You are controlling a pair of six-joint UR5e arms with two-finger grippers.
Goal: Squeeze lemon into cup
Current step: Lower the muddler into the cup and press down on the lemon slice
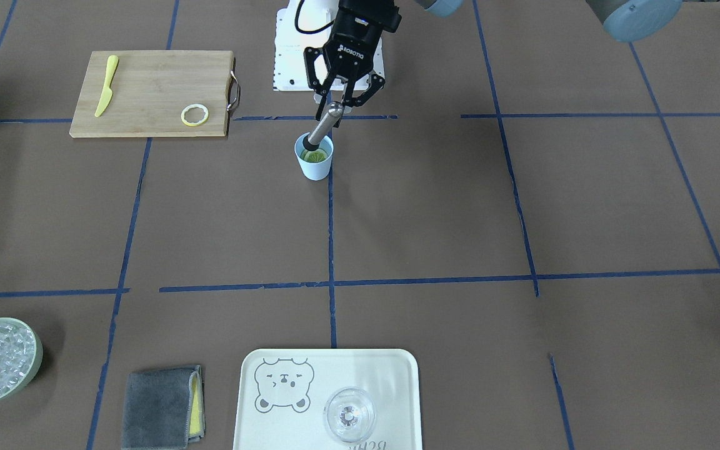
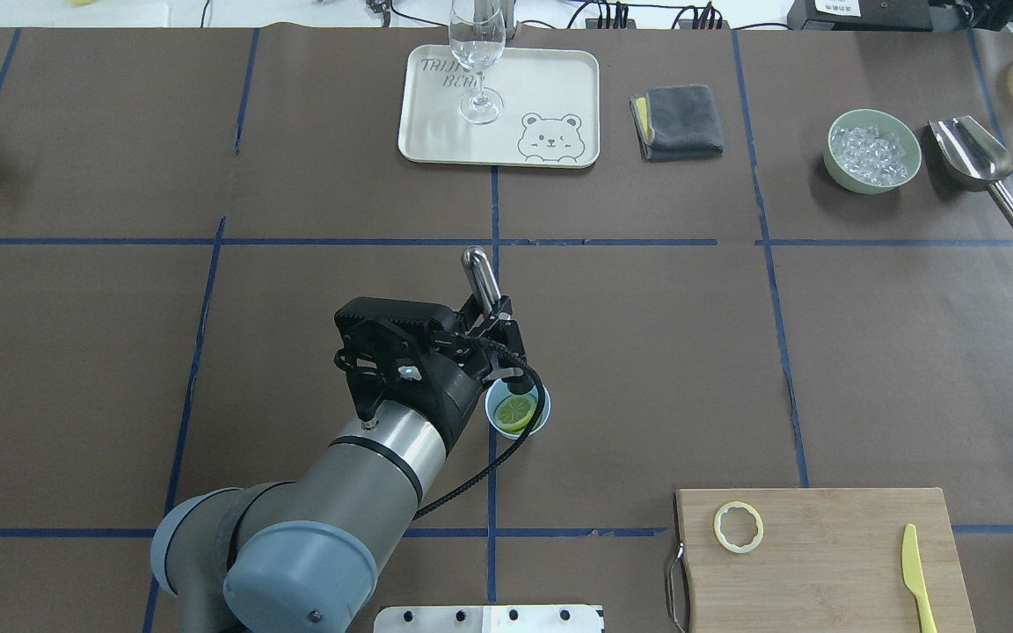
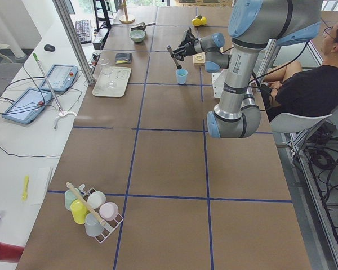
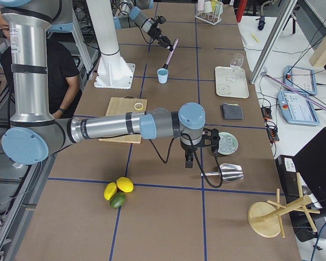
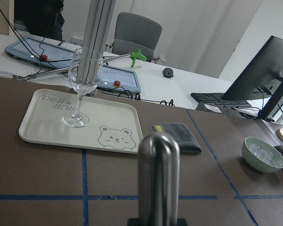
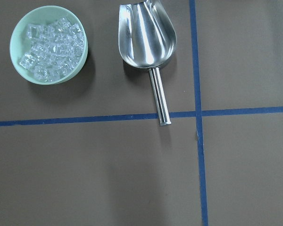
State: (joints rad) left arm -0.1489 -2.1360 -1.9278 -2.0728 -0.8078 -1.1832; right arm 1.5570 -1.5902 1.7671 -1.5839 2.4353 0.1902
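Table: brown paper, blue tape grid.
My left gripper: closed on a steel muddler, which tilts down towards the cup.
Cup: upright, mid-table, on a tape line.
Lemon: 1 slice lying flat inside the cup, the muddler's dark tip still above it, at the cup's mouth.
My right gripper: hangs over a scoop and ice bowl; it is open.
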